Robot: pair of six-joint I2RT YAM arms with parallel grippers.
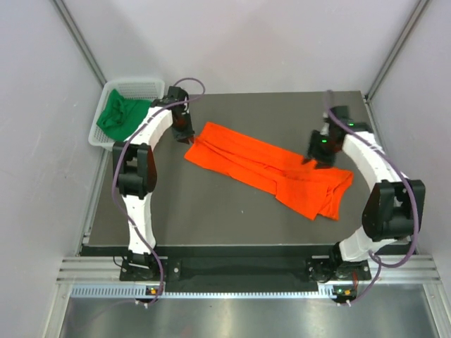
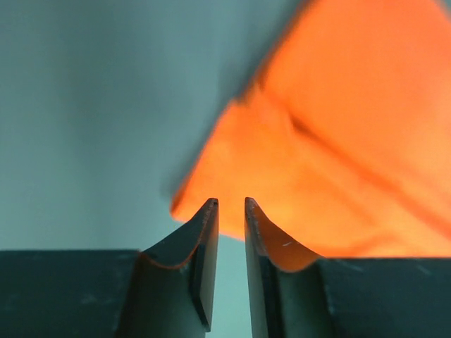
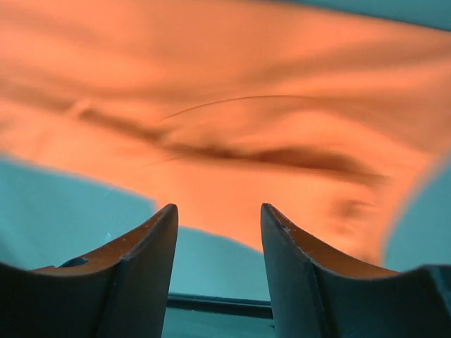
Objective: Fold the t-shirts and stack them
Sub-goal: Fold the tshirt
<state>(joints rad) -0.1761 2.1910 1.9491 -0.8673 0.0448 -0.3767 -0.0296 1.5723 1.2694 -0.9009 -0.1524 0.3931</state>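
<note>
Slanting far-left to near-right: orange t-shirt (image 1: pixel 262 165)

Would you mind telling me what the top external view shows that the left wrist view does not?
Only the top external view shows the green t-shirt bunched in the white basket at the far left, the right arm, and the orange t-shirt in full, stretched across the table. Only the left wrist view shows the left jaws close up: a narrow gap with nothing between them, pointing at the shirt's corner. Both views show the orange t-shirt and the dark table.
</note>
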